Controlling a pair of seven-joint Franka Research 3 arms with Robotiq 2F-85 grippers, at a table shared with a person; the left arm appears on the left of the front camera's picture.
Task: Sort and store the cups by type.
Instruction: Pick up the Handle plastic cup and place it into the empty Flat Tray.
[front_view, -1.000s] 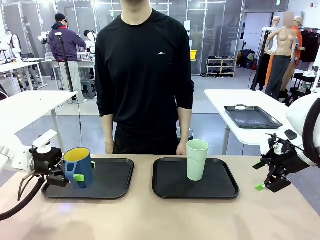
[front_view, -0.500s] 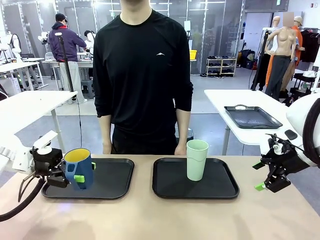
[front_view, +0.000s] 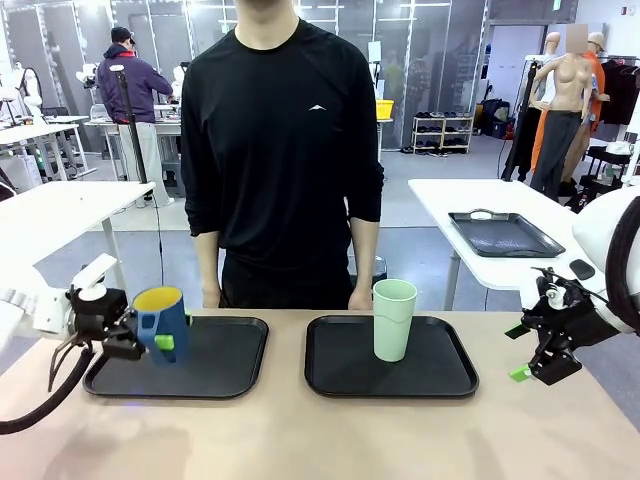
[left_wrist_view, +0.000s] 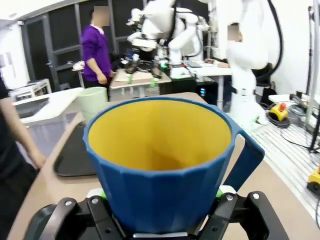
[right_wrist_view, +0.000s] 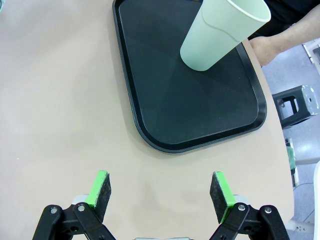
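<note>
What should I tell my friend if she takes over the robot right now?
Left gripper: shut on the blue cup, holding it upright above the left tray.
Right gripper: open, holding nothing, off to the right of the right tray.
Green tumbler: standing upright on the right tray, near its middle.
Person: standing at the far side, hands at the table edge, holding nothing.
Done: the tumbler is stored on its tray.
Left: set the blue cup down on the left tray and let go.

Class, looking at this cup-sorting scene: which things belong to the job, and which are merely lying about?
Belonging to the job:
blue cup
mint-green tumbler
left tray
right tray

Lying about:
tray on the side table
</note>
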